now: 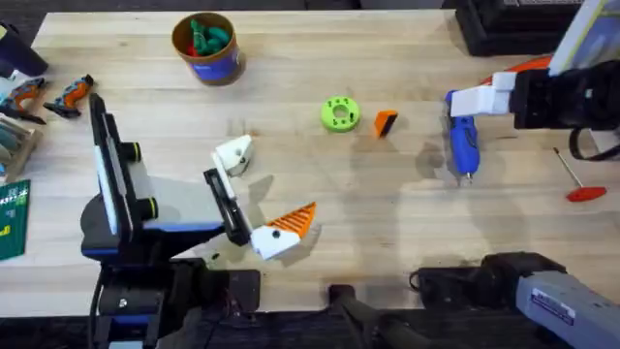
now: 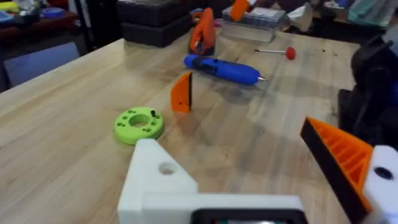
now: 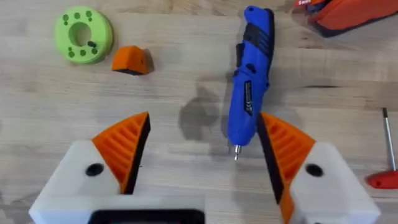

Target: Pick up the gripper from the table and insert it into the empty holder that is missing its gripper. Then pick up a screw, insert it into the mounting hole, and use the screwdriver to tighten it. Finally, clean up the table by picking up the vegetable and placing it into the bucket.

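The small orange gripper (image 1: 386,123) (image 2: 182,92) (image 3: 130,60) lies loose on the table (image 1: 407,213), beside a green disc (image 1: 339,113) with a dark screw (image 2: 153,114) in it. My left gripper (image 1: 263,189) (image 2: 249,168) is open. One of its fingers is the bare white holder (image 1: 235,153) (image 2: 155,180); the other carries an orange pad (image 2: 345,158). My right gripper (image 1: 480,102) (image 3: 202,149) hangs open over the blue screwdriver (image 1: 463,145) (image 3: 249,81), whose tip is near one pad. The bucket (image 1: 205,47) stands at the far left with green and red items inside. The vegetable is out of view.
A red-handled thin rod (image 1: 578,179) (image 3: 388,155) lies right of the screwdriver. An orange-and-black hand tool (image 2: 203,34) (image 3: 354,12) rests beyond it. Small tools (image 1: 48,97) sit at the left edge, and a black case (image 1: 504,29) is at the far right.
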Controlling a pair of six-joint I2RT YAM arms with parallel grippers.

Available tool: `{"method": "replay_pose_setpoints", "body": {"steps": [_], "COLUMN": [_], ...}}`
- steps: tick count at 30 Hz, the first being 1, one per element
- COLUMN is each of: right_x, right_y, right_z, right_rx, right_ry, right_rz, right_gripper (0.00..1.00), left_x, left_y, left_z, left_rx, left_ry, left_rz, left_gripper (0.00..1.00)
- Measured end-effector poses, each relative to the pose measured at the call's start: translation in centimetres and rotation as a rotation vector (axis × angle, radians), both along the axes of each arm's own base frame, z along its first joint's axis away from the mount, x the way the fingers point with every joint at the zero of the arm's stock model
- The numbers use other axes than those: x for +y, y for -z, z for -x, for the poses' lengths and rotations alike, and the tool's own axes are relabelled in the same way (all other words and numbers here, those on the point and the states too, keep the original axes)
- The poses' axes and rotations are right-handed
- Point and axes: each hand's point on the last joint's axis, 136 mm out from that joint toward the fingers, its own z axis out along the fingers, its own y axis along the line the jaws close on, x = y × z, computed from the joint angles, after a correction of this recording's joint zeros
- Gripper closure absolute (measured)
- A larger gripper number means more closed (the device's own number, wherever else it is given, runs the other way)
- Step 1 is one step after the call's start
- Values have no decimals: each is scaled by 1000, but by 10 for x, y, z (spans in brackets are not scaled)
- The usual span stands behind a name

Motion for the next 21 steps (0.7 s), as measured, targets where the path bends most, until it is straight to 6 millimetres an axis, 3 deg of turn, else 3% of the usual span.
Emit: {"method": "replay_pose_setpoints", "body": {"steps": [10,21], "right_x": [0,0], "right_y": [0,0], "right_z": [0,0], "right_rx": [0,0], "right_ry": [0,0], "right_rz": [0,0], "right_gripper": [10,9], "left_x": [-6,-7], "left_y": [1,0], "left_z": [15,16], "left_rx": [-6,-6], "left_ry": [92,103], "left_rz": [2,3], "left_gripper": [16,15]}}
